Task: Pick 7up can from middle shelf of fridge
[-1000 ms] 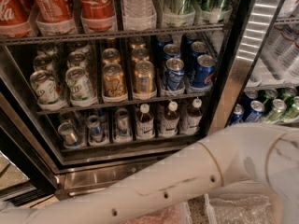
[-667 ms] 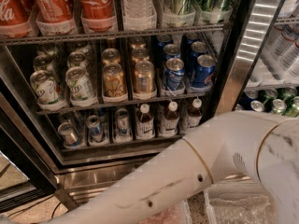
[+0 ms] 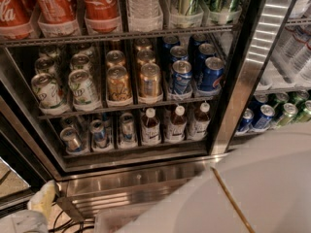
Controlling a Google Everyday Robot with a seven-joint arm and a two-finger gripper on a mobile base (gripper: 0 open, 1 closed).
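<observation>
The fridge (image 3: 245, 86) stands open in front of me, with a steel frame and wire shelves. On the middle shelf (image 3: 127, 106), several pale silvery 7up cans with green markings stand in two lanes at the left. The front two are one 7up can (image 3: 46, 89) and another (image 3: 83, 86). My white arm (image 3: 262, 188) fills the lower right. My gripper (image 3: 44, 204) shows only partly at the bottom left corner, below the fridge's base and well away from the cans.
Gold cans (image 3: 119, 83) and blue Pepsi cans (image 3: 181, 75) share the middle shelf to the right. Red Coca-Cola cans (image 3: 101, 6) stand on the shelf above. Small cans and white-capped bottles (image 3: 151, 126) stand below. A second cooler (image 3: 286, 110) with cans is at the right.
The thick white part of my arm has swung to the right and nearer the camera, and now fills the lower right. The cans on the shelves have not moved.
</observation>
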